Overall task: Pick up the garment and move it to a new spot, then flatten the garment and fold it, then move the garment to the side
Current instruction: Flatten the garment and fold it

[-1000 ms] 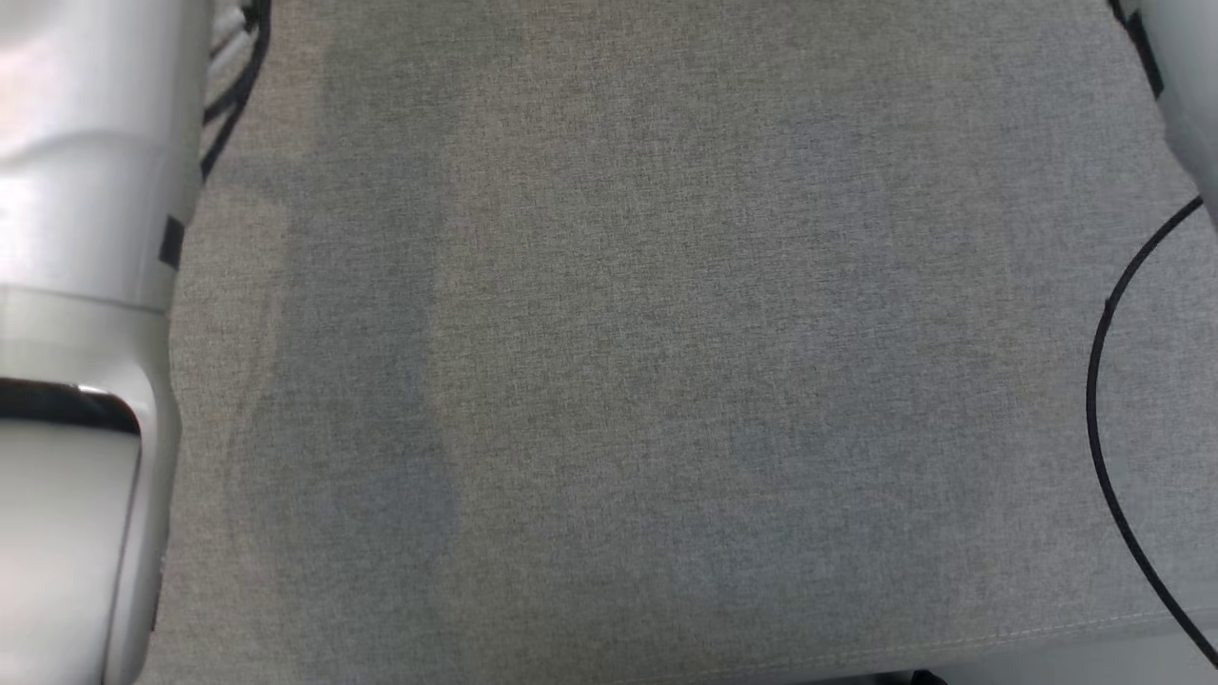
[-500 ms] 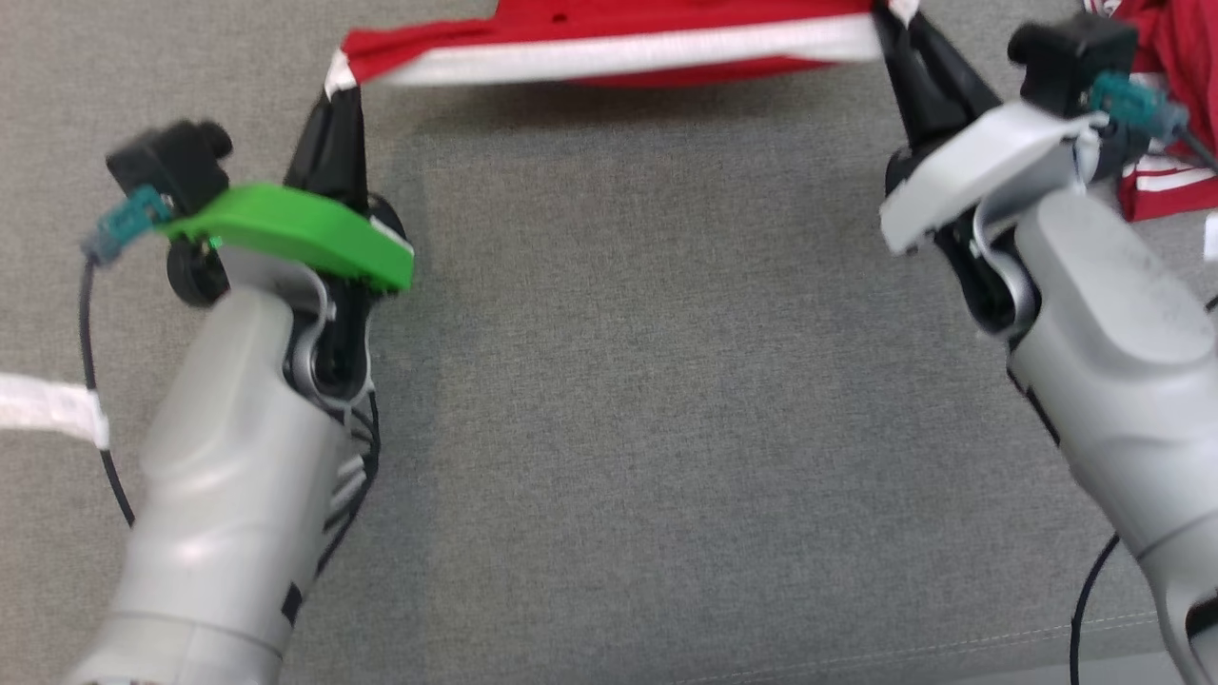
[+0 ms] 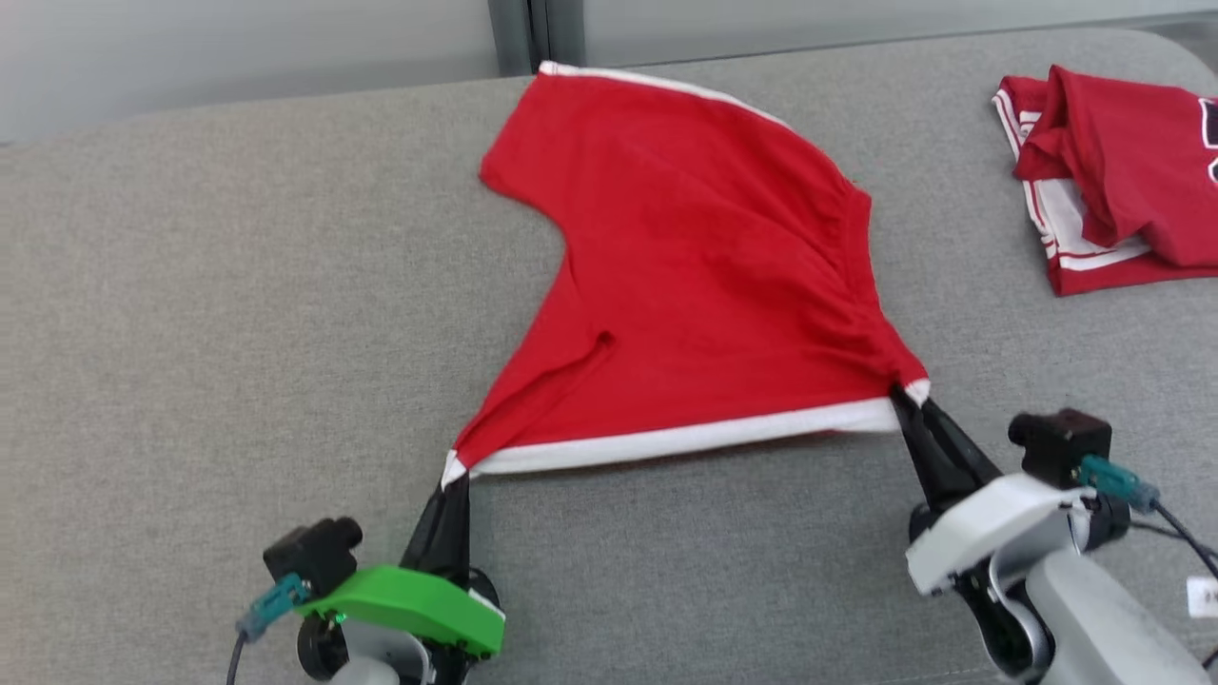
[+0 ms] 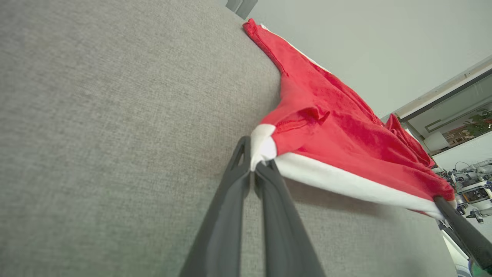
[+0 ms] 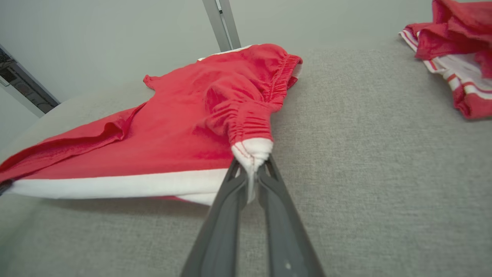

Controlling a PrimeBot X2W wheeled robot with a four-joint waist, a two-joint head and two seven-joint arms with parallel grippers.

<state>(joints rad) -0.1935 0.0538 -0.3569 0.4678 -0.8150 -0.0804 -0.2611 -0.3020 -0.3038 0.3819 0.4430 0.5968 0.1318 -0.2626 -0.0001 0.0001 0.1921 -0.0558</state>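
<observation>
Garment [image 3: 695,285]: red, with a white band [image 3: 685,440] along its near edge. It lies spread across the middle of the grey cloth surface [image 3: 190,333], its far corner reaching almost to the surface's back edge. Left gripper [image 3: 455,479]: fingers pressed together, pinching the near-left corner of the white band. In the left wrist view a small bunch of white cloth sticks out just past the tips. Right gripper [image 3: 906,400]: fingers likewise clamped, on the near-right corner, with white cloth squeezed between them and trailing a little way down the gap in the right wrist view. The band runs taut and nearly straight from one gripper to the other, its right end a bit farther from the robot than its left. The near edge sits raised off the surface with a dark shadow under it; the rest slopes down and rests on the cloth farther back. A gathered elastic edge [image 3: 852,276] runs along the garment's right side, puckered toward the right gripper. A small fold shows near the left corner. Left wrist carries a green cover [image 3: 409,604], right wrist a white cover [image 3: 990,533]. Second red garment [image 3: 1113,181], white-striped, lies crumpled at the far right of the surface, well apart from the held one. Pale wall [image 3: 238,38] and a grey post [image 3: 533,33] stand behind the surface.
</observation>
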